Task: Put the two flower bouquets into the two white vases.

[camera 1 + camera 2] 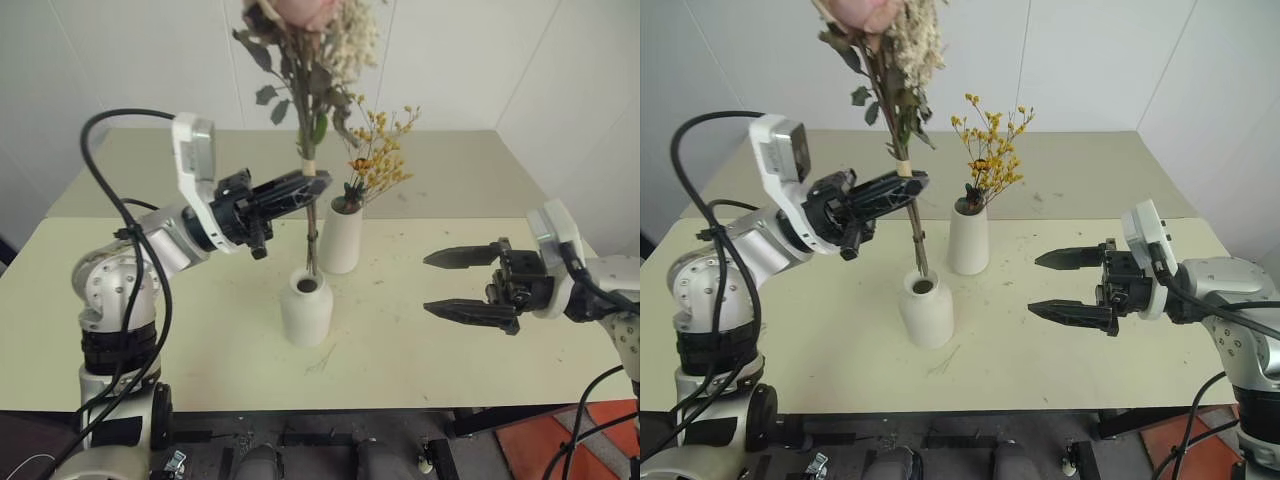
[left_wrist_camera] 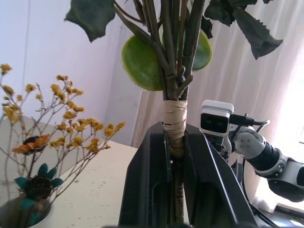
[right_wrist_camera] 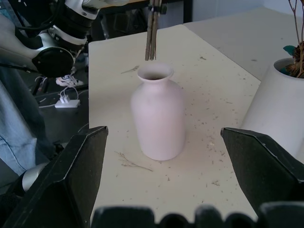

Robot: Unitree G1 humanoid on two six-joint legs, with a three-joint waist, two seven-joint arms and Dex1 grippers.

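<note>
Holding yellow blossoms point(image 1: 378, 150): taller vase point(image 1: 341, 240).

**Even indoor light, bright backlight at one wrist**

Soft, diffuse light fills the room; shadows on the table point(image 1: 200, 330) are faint. In the left wrist view a bright curtain point(image 2: 266, 85) behind washes out, leaving the rose stems point(image 2: 173, 71) dark. The right gripper's point(image 3: 190, 166) fingers point(image 3: 71, 180) sit close and blurred.

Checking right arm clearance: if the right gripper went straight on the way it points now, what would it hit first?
Most likely the short vase. The wrist view has it centred between the open right gripper's fingers, with bare table before it. The rose stems hang above its mouth, the tall vase off to the side. Depth is uncertain.
</note>
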